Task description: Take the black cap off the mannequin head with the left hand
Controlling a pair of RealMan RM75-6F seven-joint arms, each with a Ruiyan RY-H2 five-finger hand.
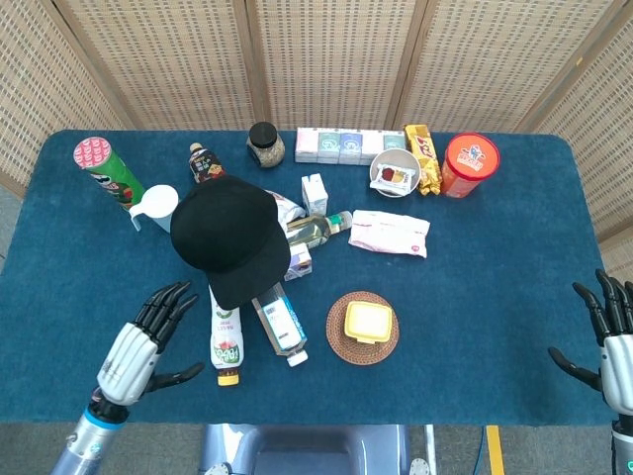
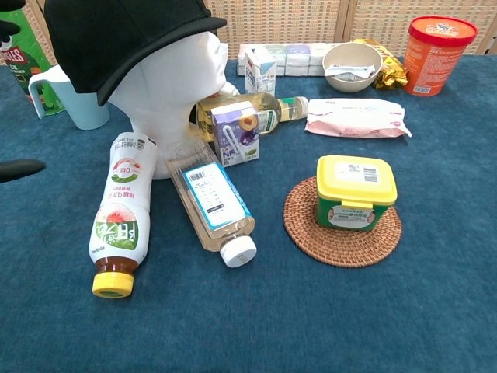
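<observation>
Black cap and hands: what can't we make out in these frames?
- black cap: head view, hides the mannequin head; chest view, top cut off by the frame edge.
- left hand: chest view, only dark fingertips at the left edge.
- right hand: head view, cut by the right edge; absent from chest view.

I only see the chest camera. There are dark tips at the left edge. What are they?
Observer: Fingertips of the left hand. From above, the hand is open, fingers spread, near the table's front left.
Operator: Is it touching the black cap?
Observer: No. It sits apart from the cap, left of the bottle with the yellow lid.
Operator: And the other hand?
Observer: The right hand is open at the table's right edge, holding nothing.
</observation>
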